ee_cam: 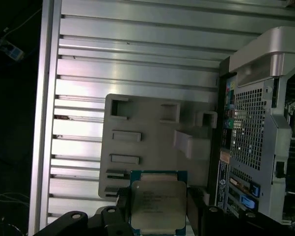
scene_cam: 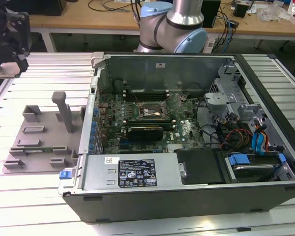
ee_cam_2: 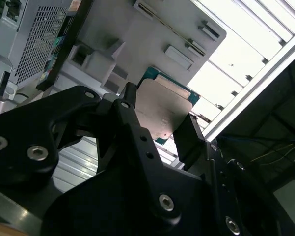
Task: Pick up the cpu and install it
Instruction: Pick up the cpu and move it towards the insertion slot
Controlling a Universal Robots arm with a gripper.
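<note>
Tool (ee_cam: 158, 212) grips the cpu (ee_cam: 158, 204) by two opposite edges, one black finger on each side, with the silver top facing the camera in both wrist views. The cpu (ee_cam_2: 162, 110) is held in the air, above the grey tray (ee_cam: 137, 118) that lies on the slatted metal surface (ee_cam: 137, 49). The open computer case (scene_cam: 137, 172) stands just beside the tray, its motherboard socket (scene_cam: 149, 110) well apart from the cpu.
</note>
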